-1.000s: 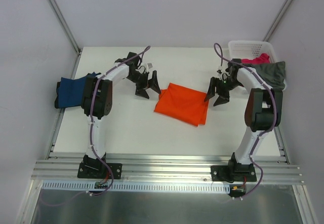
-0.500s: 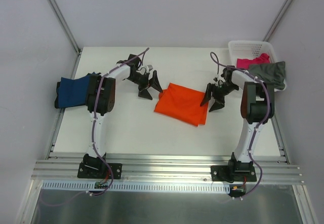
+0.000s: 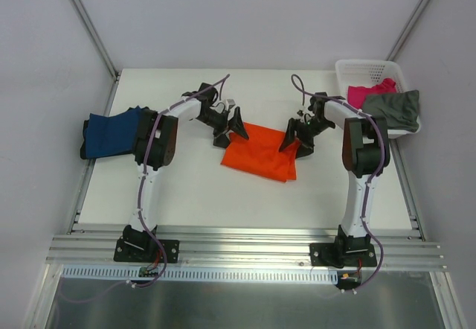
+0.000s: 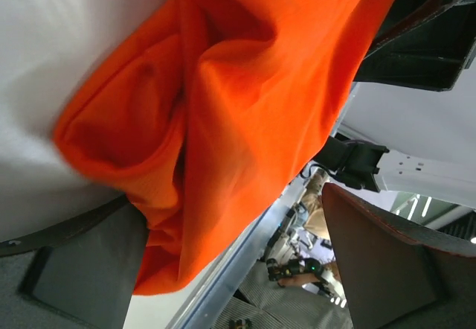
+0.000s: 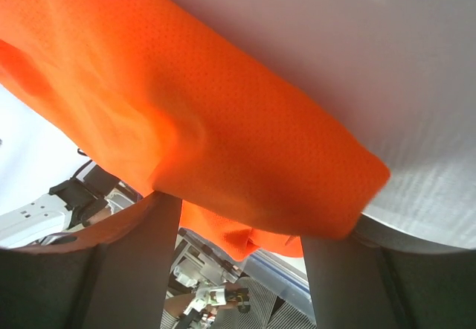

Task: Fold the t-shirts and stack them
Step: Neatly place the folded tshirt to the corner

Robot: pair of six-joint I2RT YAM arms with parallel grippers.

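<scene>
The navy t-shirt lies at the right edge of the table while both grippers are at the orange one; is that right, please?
Not quite: the navy t-shirt lies at the left edge, as the top external view shows; the rest holds.

We look down from high above the 6 o'clock edge of the white table (image 3: 193, 187), taking in all of it. Our two wrist views press close against the orange t-shirt (image 3: 256, 152), at its 10 and 2 o'clock corners, facing inward. All three share that shirt.

White basket (image 3: 370, 69) (lattice, seemingly) on table (image 3: 186, 187).
</scene>
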